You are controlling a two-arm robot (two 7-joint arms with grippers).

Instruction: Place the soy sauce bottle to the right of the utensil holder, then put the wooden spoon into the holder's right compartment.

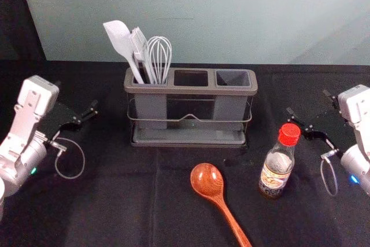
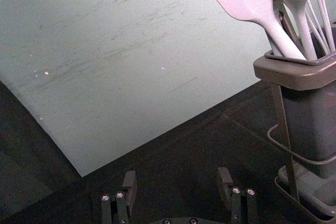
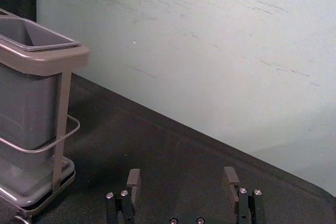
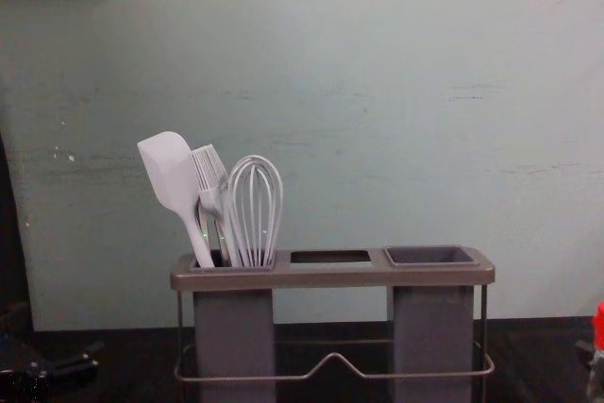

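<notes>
The utensil holder (image 1: 191, 90) stands upright on the black cloth (image 1: 115, 201). The left gripper (image 1: 76, 95) is left of the holder, fingers spread; the right gripper (image 1: 308, 101) is right of it, fingers spread. The wooden spoon (image 1: 207, 180) lies in front, bowl toward the holder. The soy sauce bottle (image 1: 277, 166) stands upright, front-right of the holder.

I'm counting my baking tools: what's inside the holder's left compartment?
A spatula, a brush and a whisk stand in it. Something else shows partly between spatula and brush, too covered to name. The compartment's wall hides their lower ends.
</notes>
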